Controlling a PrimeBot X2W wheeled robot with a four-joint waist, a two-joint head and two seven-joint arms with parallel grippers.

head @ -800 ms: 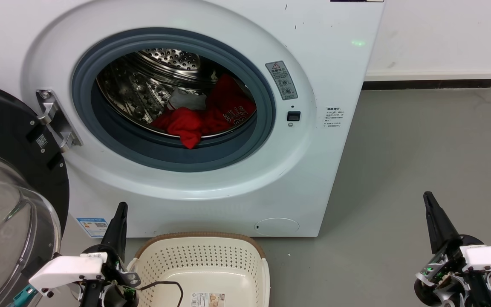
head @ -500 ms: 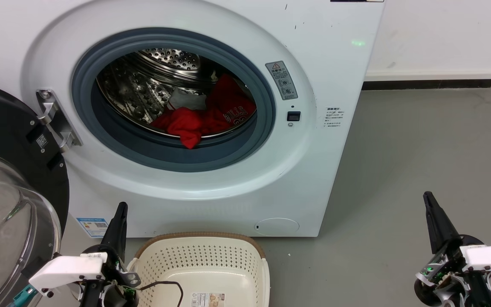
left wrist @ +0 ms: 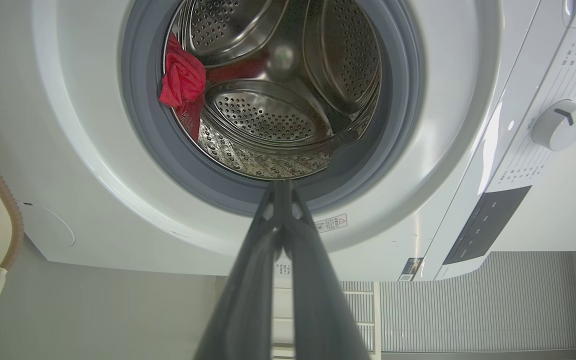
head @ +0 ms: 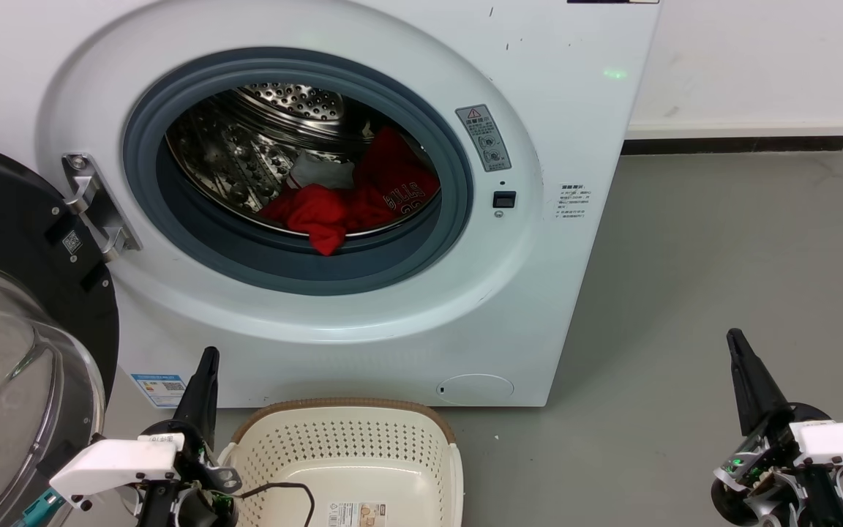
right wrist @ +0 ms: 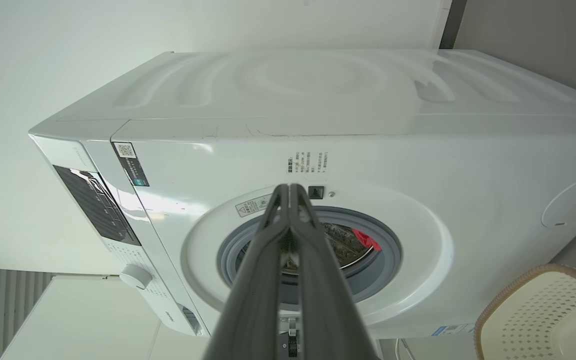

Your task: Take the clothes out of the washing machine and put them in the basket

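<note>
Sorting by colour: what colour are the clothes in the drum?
The soft crumpled clothes are bright red, some white; head view best.

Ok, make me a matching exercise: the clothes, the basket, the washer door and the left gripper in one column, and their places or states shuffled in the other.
Column one
1. clothes
2. basket
3. door
4. left gripper

Column two
a. swung open at the left of the head view
b. shut, holding nothing
c. heaped inside the drum
d. on the floor, with no garments in it

Pairs: 1-c, 2-d, 3-a, 4-b
</note>
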